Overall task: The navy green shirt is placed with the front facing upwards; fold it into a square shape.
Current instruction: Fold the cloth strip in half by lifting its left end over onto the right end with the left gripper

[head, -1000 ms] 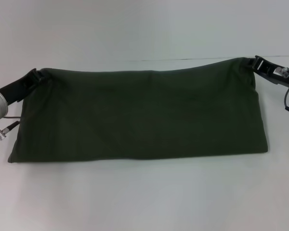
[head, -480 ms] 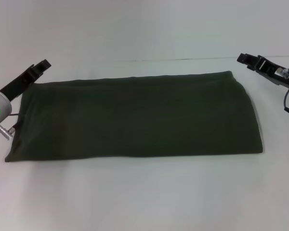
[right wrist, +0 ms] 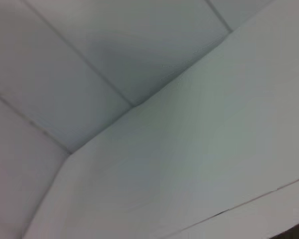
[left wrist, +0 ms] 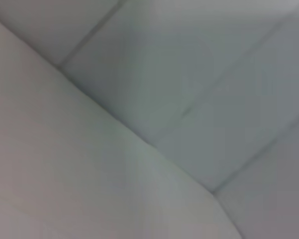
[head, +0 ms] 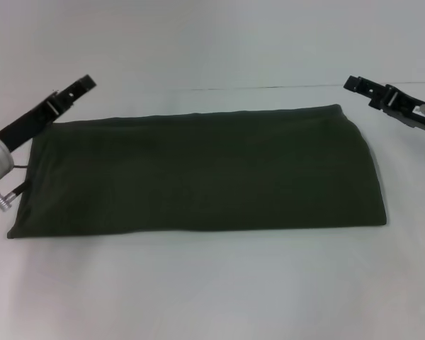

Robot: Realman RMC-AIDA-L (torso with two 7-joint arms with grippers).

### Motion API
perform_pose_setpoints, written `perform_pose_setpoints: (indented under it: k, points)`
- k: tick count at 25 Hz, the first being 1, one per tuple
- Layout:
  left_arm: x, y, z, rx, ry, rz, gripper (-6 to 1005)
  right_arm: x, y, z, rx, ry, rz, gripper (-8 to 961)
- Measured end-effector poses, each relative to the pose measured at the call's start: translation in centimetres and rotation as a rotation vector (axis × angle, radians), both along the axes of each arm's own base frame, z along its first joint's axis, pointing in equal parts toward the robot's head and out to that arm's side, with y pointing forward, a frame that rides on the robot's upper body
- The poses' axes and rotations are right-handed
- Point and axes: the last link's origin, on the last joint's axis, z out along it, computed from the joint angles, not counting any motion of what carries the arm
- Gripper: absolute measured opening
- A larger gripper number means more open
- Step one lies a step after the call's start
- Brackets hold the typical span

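The shirt (head: 198, 173) lies flat on the white bench (head: 212, 290) as a wide dark green band, long from left to right and short from near to far, with no lettering or collar showing on top. By that shape a lengthwise fold looks done, and the step in hand is the pause between folds.

The left claw (head: 85, 83) hangs just beyond the shirt's far left corner, clear of the cloth and holding nothing. The right claw (head: 351, 83) hangs just off the far right corner, also empty and apart from the fabric. How wide either claw is parted cannot be told.

To reach a square, the next move probably calls for taking one short end by its corners and carrying it across toward the other.

Nothing else stands on the bench around the shirt. Both wrist views show only pale blank surfaces.
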Motion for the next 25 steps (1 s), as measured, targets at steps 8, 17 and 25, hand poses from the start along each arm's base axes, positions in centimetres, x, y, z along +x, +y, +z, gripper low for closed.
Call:
perform_pose_setpoints:
  k: [8, 17, 25]
  points:
    - [-0.6, -4.4, 2.6, -0.195, 0.177, -0.214, 866, 1.4, -4.0, 2.3, -0.162, 0.069, 0.111, 912]
    - [-5.0, -6.6, 4.9, -0.403, 0.274, 0.074, 872, 4.5, -7.8, 2.8, -0.188, 0.077, 0.068, 924]
    - [-6.6, -5.7, 5.2, -0.377, 0.314, 0.229, 873, 4.7, -8.2, 2.3, -0.194, 0.073, 0.065, 922]
